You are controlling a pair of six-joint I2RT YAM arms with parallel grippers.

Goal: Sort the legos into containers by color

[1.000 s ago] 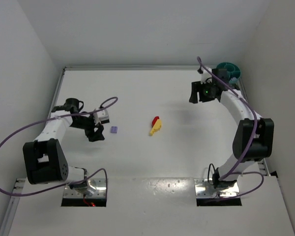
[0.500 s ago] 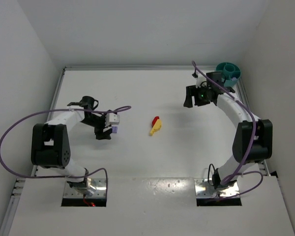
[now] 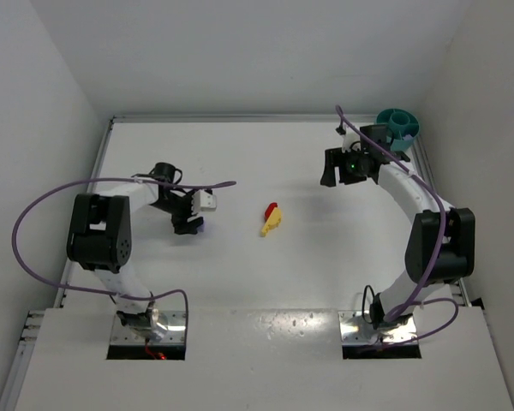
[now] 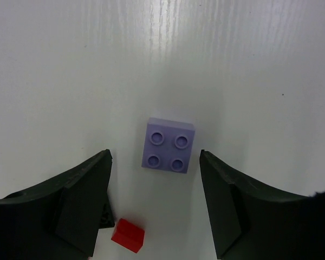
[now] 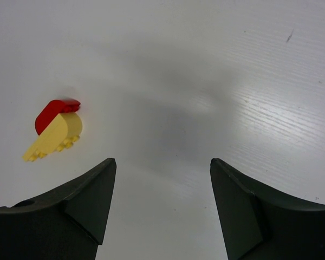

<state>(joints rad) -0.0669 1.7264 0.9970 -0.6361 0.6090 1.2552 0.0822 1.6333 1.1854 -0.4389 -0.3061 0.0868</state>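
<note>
1. The purple lego (image 4: 170,145) lay flat, studs up, on the white table (image 3: 265,274), between the fingers of the left gripper (image 4: 154,158) and touching neither; from above, only a sliver of it showed past that gripper
2. The left gripper's jaws stood wide apart and gripped nothing; both fingers were cut off by the wrist view's lower edge
3. A small red block (image 4: 128,236) sat just beside the left finger; whether it was a brick, or touched the finger, could not be told
4. The red lego (image 5: 55,110) and the yellow lego (image 5: 55,138) lay touching each other mid-table, well apart from the purple one
5. The right gripper (image 5: 162,162) hung over bare table to the right of that pair, jaws spread and empty
6. The teal bowl (image 3: 400,125) stood at the far right corner, partly hidden behind the right arm (image 3: 411,193); what lay in its compartments could not be made out
</note>
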